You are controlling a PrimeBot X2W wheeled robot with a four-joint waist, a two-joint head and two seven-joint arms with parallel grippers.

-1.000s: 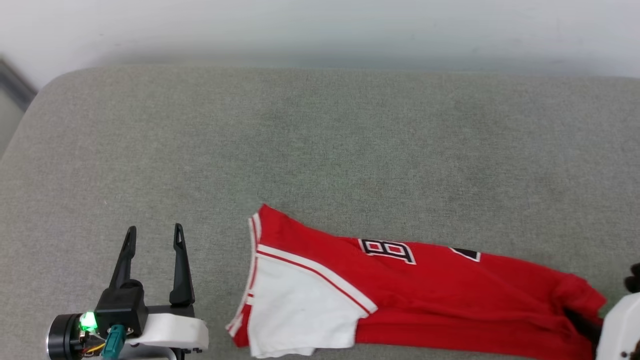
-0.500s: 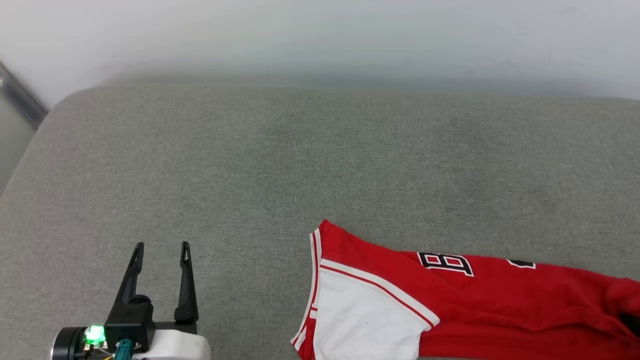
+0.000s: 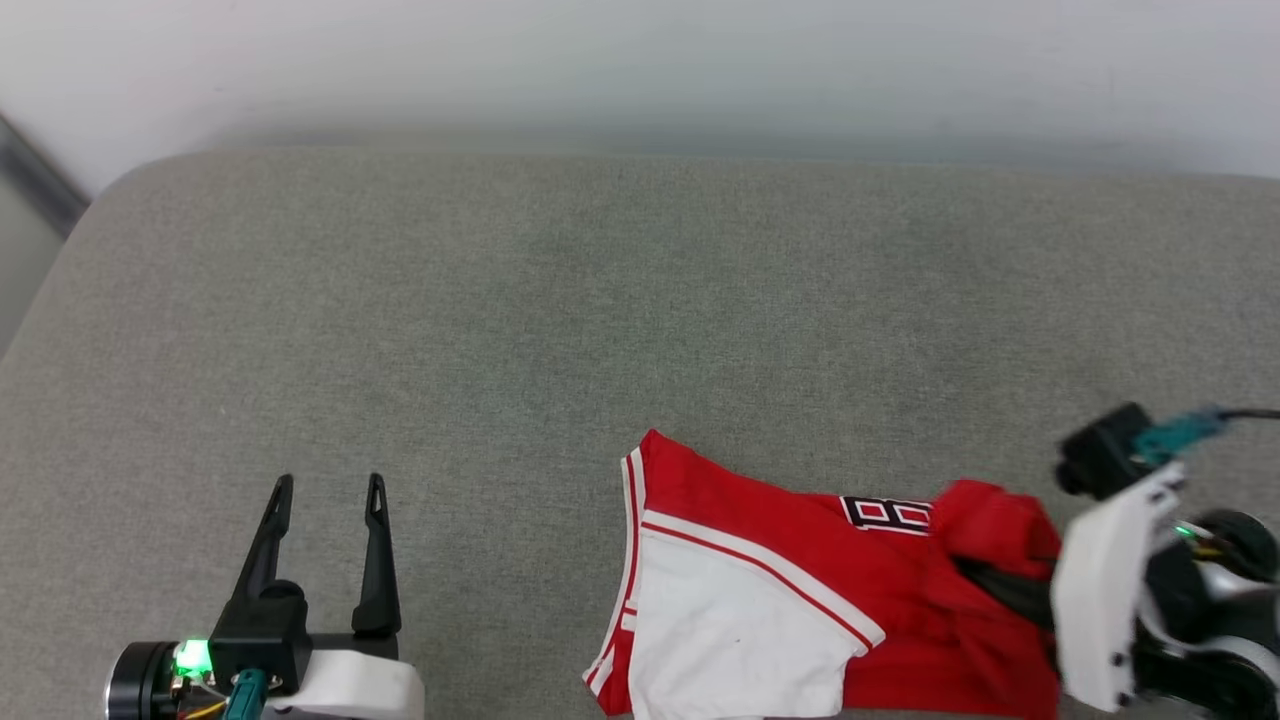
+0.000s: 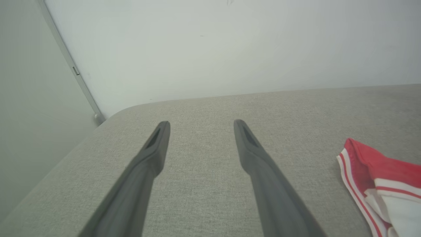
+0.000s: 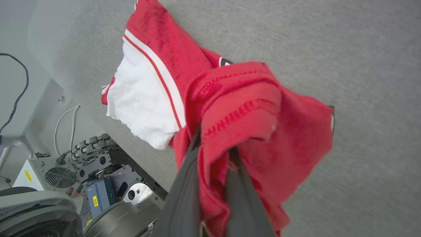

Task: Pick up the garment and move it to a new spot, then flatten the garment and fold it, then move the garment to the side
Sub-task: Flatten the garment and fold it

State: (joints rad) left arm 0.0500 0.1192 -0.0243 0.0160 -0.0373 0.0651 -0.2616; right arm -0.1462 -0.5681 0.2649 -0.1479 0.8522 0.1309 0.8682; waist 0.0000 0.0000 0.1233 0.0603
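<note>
The red T-shirt [image 3: 800,560] with a white sleeve [image 3: 730,640] lies at the near edge of the grey padded surface [image 3: 600,300]. My right gripper [image 3: 1000,585] is shut on a bunch of its red fabric at the shirt's right end, lifted and folded back leftward over the rest. In the right wrist view the red cloth [image 5: 250,125] drapes over both fingers [image 5: 184,194] and hides their tips. My left gripper [image 3: 327,487] stands open at the lower left, apart from the shirt, with nothing between its fingers [image 4: 154,148]. The shirt's striped collar edge [image 4: 355,177] shows to its right.
A pale wall [image 3: 640,60] runs along the far edge of the padded surface, with a dark strip [image 3: 35,185] at the far left corner. Below the near edge, the right wrist view shows my base with fans and cables [image 5: 65,171].
My right gripper has come into the head view from the right, carrying the shirt's right end up and leftward so it folds over itself. The left gripper has stayed put.
</note>
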